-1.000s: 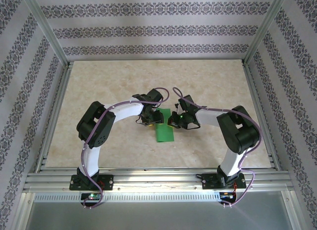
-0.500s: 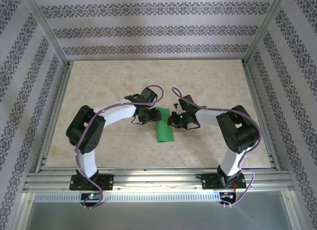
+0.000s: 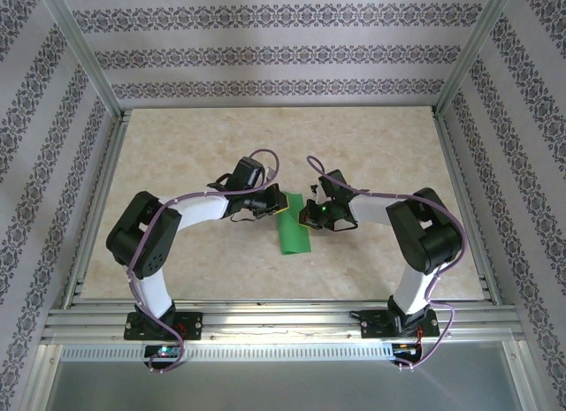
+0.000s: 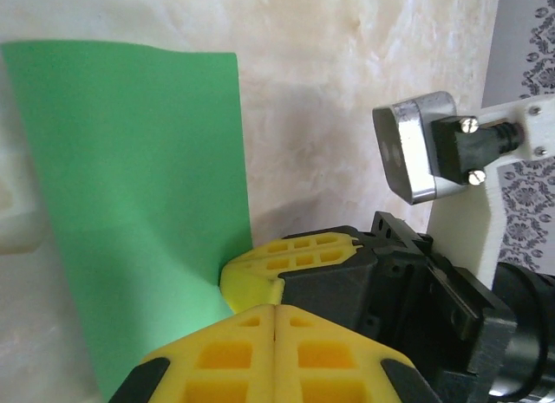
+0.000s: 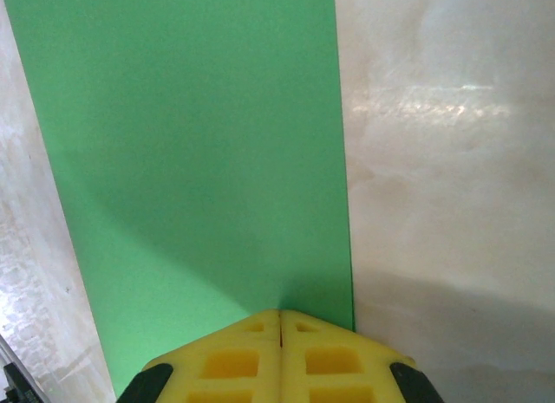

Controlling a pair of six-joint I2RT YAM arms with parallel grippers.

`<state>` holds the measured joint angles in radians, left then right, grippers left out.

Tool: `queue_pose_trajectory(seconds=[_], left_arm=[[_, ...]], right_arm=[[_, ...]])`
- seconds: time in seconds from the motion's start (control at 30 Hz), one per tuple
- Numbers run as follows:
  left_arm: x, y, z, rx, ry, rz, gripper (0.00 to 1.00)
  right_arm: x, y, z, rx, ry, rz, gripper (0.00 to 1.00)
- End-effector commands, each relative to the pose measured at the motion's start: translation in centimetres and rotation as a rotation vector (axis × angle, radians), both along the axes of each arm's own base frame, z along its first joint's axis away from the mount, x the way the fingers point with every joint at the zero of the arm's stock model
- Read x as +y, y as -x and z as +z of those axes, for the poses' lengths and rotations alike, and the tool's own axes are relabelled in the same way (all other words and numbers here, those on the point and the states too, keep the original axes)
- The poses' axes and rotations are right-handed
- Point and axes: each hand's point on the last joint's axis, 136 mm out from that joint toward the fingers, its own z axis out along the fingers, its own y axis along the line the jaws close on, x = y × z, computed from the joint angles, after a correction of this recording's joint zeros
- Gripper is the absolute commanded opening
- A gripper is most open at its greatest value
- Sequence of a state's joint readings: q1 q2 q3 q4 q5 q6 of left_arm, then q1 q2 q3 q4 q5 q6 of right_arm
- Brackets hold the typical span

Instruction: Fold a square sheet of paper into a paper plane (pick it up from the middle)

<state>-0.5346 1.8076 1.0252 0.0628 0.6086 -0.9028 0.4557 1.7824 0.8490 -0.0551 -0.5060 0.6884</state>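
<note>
Left end effector [image 4: 275,312] and right end effector [image 5: 280,316], fingers together, have the green paper [image 5: 191,143] at their tips.

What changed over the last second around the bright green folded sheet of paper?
The left gripper closed its jaws and drew slightly left beside the bright green folded sheet of paper, its elbow swinging out left and nearer; whether it pinches the sheet is unclear. The right gripper stayed shut at the sheet's right edge; the sheet stayed put on the beige table.
</note>
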Motion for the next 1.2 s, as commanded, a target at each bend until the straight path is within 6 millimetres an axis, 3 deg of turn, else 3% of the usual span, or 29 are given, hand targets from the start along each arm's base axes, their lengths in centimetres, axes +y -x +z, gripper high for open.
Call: queue_pose_trajectory(seconds=[0.0, 0.53, 0.7, 0.83, 1.03, 1.17], left_arm=[[-1.0, -0.3, 0.6, -0.021, 0.071, -0.030, 0.00], [2.4, 3.3, -7.1, 0.083, -0.128, -0.051, 0.00], [3.8, 4.3, -8.3, 0.099, -0.201, -0.050, 0.00], [3.4, 4.0, -7.3, 0.087, -0.178, -0.048, 0.00], [1.3, 2.7, -2.0, 0.023, -0.058, -0.047, 0.00], [-0.2, 2.9, -0.7, 0.040, 0.015, -0.068, 0.00]], right_arm=[[-2.8, 2.7, -3.8, 0.126, 0.140, -0.031, 0.00], [-3.3, 3.5, -4.2, 0.143, 0.149, -0.041, 0.00], [-3.5, 3.7, -4.5, 0.148, 0.161, -0.049, 0.00], [-3.6, 3.7, -4.5, 0.149, 0.162, -0.050, 0.00], [-3.6, 3.6, -4.2, 0.143, 0.163, -0.052, 0.00], [-3.5, 3.5, -4.1, 0.141, 0.162, -0.055, 0.00]])
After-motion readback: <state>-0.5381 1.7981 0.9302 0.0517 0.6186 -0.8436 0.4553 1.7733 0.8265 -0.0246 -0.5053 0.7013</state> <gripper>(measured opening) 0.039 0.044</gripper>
